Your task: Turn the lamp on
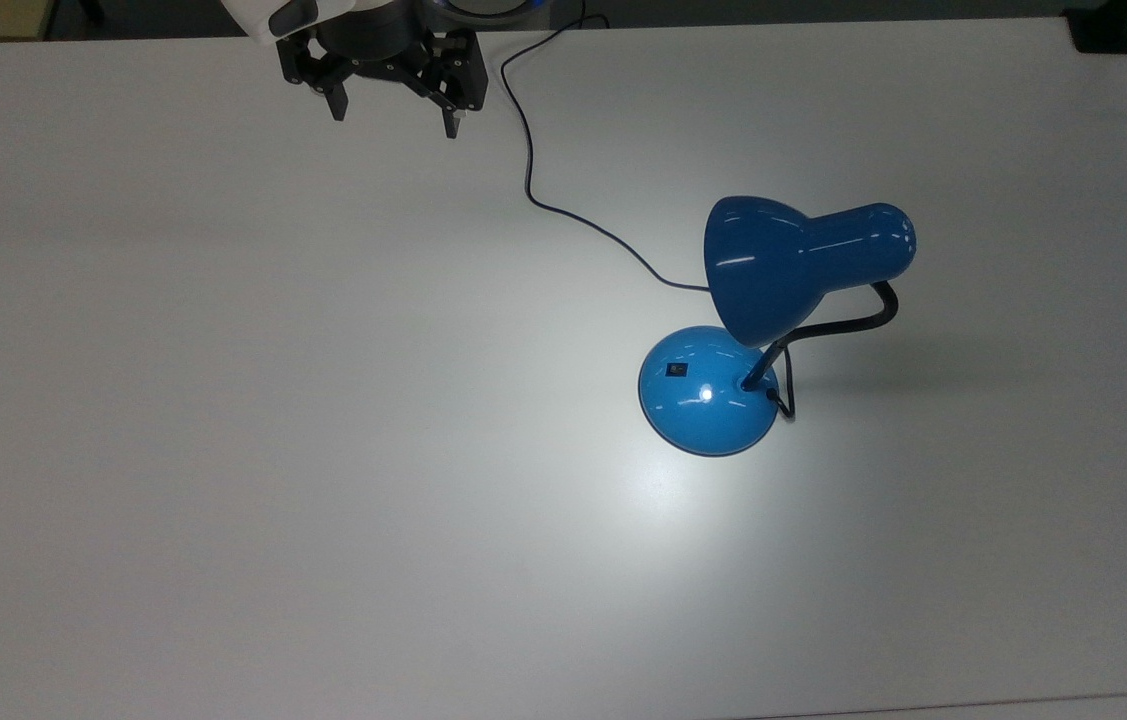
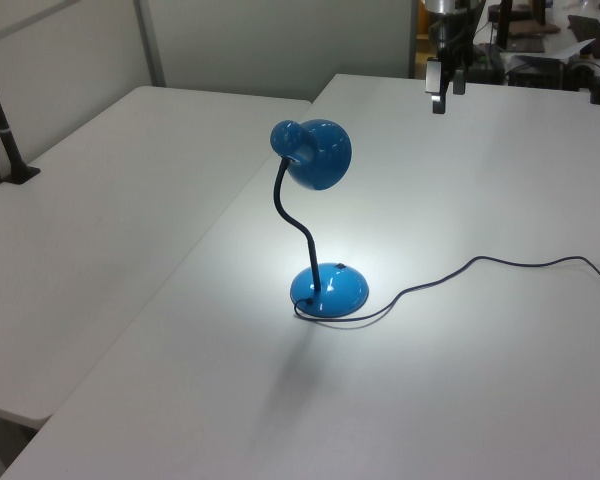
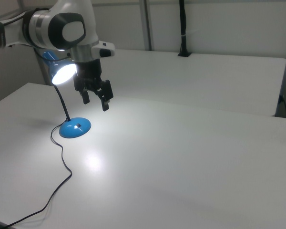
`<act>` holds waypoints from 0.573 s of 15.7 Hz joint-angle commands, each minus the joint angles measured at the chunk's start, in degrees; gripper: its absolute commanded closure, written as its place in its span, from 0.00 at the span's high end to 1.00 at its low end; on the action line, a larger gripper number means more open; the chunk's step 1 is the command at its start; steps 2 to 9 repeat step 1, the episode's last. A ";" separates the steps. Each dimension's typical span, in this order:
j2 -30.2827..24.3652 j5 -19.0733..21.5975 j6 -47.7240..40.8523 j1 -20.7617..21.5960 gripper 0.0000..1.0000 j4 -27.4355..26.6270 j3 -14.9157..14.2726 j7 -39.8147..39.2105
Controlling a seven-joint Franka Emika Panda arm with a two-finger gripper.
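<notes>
The lamp stands on the white table, lit, throwing a bright patch around its base. Its glossy blue shade (image 1: 793,262) (image 2: 315,153) (image 3: 63,72) hangs on a black bendy neck (image 1: 838,325) above the round blue base (image 1: 708,405) (image 2: 330,290) (image 3: 75,128). A small black switch (image 1: 676,370) sits on the base. The thin dark cord (image 1: 563,210) (image 2: 500,265) runs across the table. My gripper (image 1: 391,118) (image 2: 444,88) (image 3: 95,101) hovers open and empty, high above the table near the top view's upper left, far from the lamp.
A second white table (image 2: 100,200) adjoins this one on the left view's left. A black post (image 2: 0,120) (image 3: 182,28) stands clamped at that table's edge. Cluttered equipment (image 2: 540,50) lies beyond the far edge in the left view.
</notes>
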 commanded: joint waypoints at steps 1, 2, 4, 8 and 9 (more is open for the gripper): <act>-0.97 -0.24 -0.76 -0.06 1.00 -1.10 0.14 -0.68; -0.97 -0.24 -0.76 -0.06 1.00 -1.10 0.14 -0.68; -0.97 -0.24 -0.76 -0.06 1.00 -1.10 0.14 -0.68; -0.97 -0.24 -0.76 -0.06 1.00 -1.10 0.14 -0.68; -0.97 -0.24 -0.76 -0.06 1.00 -1.10 0.14 -0.68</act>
